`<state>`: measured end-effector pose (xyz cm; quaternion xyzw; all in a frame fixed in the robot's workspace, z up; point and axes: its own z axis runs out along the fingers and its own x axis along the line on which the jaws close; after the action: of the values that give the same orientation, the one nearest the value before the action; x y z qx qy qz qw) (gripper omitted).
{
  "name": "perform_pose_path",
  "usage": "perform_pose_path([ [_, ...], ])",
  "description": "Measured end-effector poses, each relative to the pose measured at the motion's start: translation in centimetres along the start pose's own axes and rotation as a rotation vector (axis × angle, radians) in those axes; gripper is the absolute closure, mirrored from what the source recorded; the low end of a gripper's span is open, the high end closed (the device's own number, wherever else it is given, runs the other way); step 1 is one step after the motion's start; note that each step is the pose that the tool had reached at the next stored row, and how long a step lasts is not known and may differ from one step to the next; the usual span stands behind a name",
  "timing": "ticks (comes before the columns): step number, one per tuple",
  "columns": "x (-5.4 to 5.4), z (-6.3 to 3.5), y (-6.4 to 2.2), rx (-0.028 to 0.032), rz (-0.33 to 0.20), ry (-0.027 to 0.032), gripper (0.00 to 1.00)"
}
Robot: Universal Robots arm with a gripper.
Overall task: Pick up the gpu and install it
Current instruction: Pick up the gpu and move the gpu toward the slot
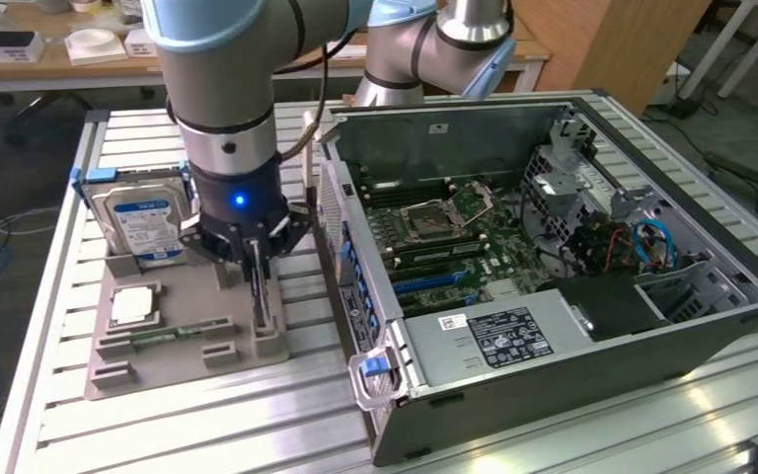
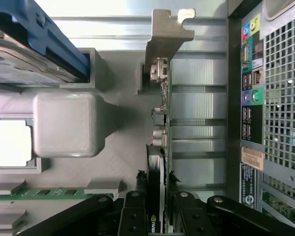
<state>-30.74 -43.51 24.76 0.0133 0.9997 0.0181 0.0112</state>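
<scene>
The gpu [image 2: 160, 115] stands on edge in a slot of the grey holder tray [image 1: 175, 370], its silver bracket [image 2: 168, 34] at the end away from the gripper. In the exterior view the gpu [image 1: 262, 304] shows as a thin dark upright card under the wrist. My gripper [image 1: 257, 265] is lowered over it. In the wrist view my gripper [image 2: 156, 199] has one black finger [image 2: 133, 209] on each face of the card, shut on it. The card still sits in its slot on the tray.
On the same tray are a hard drive [image 1: 142, 219] with a blue-white label, a processor [image 1: 134, 304] and a narrow green memory stick [image 1: 169, 334]. The open computer case [image 1: 695, 326] lies close on the exterior view's right, motherboard [image 1: 452, 237] exposed, its port panel [image 2: 250, 98] beside the card.
</scene>
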Motion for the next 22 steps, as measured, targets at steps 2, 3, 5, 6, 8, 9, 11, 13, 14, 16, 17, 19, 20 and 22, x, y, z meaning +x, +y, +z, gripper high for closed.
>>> perform_pose_path([
  [2,0.0,-0.90,0.03,0.0000,0.000,-0.0001,0.74],
  [3,0.0,-1.34,0.05,0.0000,0.000,-0.0001,0.74],
  [5,0.0,-2.25,0.09,0.0000,0.000,0.0000,0.74],
  [6,-0.1,-2.70,0.10,0.0000,0.000,0.0001,0.74],
  [8,-0.1,-3.62,0.14,0.0000,0.000,0.0000,0.74],
  [9,-0.1,-4.06,0.15,-0.0001,0.000,-0.0001,0.74],
  [11,-0.1,-4.99,0.19,0.0001,0.000,0.0000,0.74],
  [13,-0.1,-5.91,0.22,0.0000,0.000,0.0000,0.74],
  [14,-0.1,-6.36,0.24,0.0000,0.000,0.0000,0.74],
  [16,-0.1,-7.26,0.27,0.0000,0.000,0.0000,0.74],
  [17,-0.2,-7.71,0.29,0.0000,0.000,0.0000,0.74],
  [19,-0.2,-8.60,0.32,0.0000,0.000,0.0000,0.74],
  [20,-0.2,-9.09,0.34,0.0000,0.000,0.0000,0.74],
  [22,-0.2,-9.99,0.37,0.0000,0.000,0.0000,0.74],
])
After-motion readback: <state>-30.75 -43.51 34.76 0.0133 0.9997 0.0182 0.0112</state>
